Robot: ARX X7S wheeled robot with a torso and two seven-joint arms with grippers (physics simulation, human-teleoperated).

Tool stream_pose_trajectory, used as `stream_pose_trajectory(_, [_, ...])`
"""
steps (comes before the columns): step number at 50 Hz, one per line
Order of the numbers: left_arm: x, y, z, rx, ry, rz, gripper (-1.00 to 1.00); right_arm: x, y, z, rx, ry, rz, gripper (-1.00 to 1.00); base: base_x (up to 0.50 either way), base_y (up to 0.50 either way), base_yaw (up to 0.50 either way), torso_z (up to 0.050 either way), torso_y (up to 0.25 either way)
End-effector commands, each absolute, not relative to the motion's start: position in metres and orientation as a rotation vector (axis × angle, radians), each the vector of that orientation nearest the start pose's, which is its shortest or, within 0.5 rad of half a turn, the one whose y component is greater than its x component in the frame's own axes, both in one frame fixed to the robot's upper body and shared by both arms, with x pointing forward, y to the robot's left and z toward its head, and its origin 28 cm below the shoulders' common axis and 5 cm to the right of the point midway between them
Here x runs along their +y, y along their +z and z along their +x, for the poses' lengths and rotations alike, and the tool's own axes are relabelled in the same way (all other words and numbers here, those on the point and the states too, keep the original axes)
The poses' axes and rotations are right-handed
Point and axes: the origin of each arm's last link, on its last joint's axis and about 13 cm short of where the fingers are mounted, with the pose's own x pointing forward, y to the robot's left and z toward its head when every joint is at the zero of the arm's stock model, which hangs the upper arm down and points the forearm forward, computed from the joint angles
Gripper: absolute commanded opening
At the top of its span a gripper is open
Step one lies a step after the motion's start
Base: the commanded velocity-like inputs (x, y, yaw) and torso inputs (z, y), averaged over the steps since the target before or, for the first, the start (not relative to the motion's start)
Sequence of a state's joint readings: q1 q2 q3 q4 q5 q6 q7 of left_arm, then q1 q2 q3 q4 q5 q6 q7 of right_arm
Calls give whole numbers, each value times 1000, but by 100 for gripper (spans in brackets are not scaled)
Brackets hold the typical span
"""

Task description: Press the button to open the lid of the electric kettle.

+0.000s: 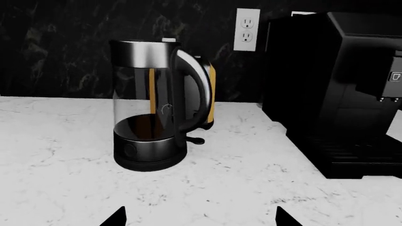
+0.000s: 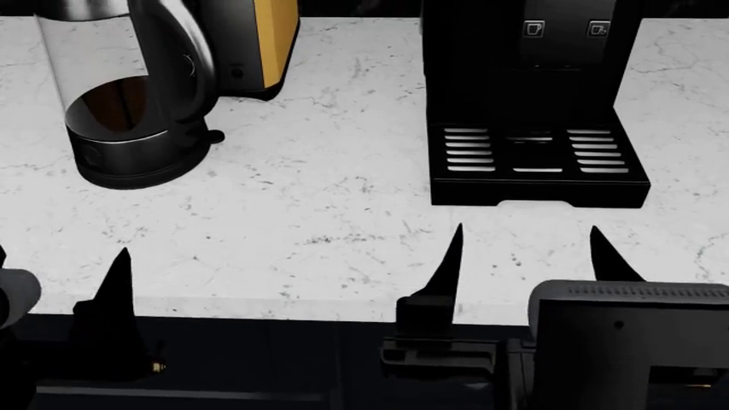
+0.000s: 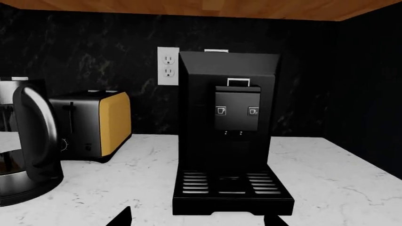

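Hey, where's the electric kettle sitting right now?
In the head view the electric kettle stands at the far left of the white counter, just in front of the toaster, with the coffee machine off to its right.

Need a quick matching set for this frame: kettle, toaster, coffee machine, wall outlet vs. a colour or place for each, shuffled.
Column 1:
1. electric kettle
2. toaster
3. coffee machine
4. wall outlet

Column 2:
A. all black, with a slotted drip tray
B. white, on the dark back wall
C. clear glass, silver band, black base
D. black with yellow sides

Pairs: 1-C, 2-D, 3-A, 4-B
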State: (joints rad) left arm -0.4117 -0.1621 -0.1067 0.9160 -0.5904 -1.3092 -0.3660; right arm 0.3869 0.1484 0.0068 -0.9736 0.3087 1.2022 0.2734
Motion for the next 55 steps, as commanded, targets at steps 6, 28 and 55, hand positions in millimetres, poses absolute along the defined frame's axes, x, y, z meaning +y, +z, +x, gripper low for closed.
stream_pose_trajectory(6, [206,203,192,-1,-56,21,100,-99,194,192,-138,-18,-31,100,329,47,0,0,0])
stream_pose_trajectory(28, [202,206,187,4,-76,32,100,-97,200,187,-157,-21,-41,100,422,41,0,0,0])
stream_pose_trajectory(55, [196,272,205,-6,-57,24,100,-98,201,185,-171,-5,-21,100,133,15,0,0,1])
